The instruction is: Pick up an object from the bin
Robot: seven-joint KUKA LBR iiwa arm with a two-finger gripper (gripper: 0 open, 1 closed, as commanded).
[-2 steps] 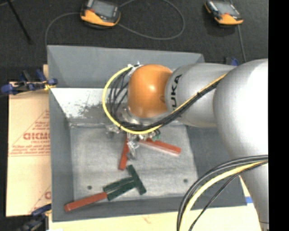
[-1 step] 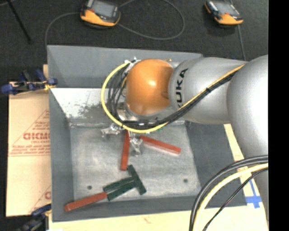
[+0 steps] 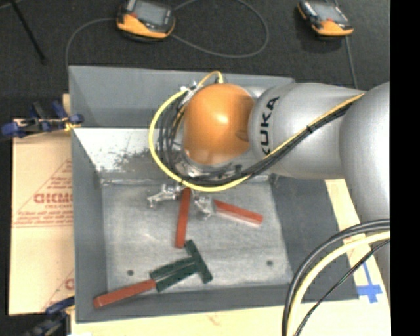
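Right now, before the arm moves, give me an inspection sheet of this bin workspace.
Surface: grey bin floor, scuffed.
Job's things: red stick, its top end between the spread fingers.
Clutter: red bar beside the stick; dark green T-headed tool with red handle near the front wall.
Grippers: gripper open, low over the red stick.
Cables: yellow cable looped around the wrist.
Surroundings: two orange-black devices outside the bin.
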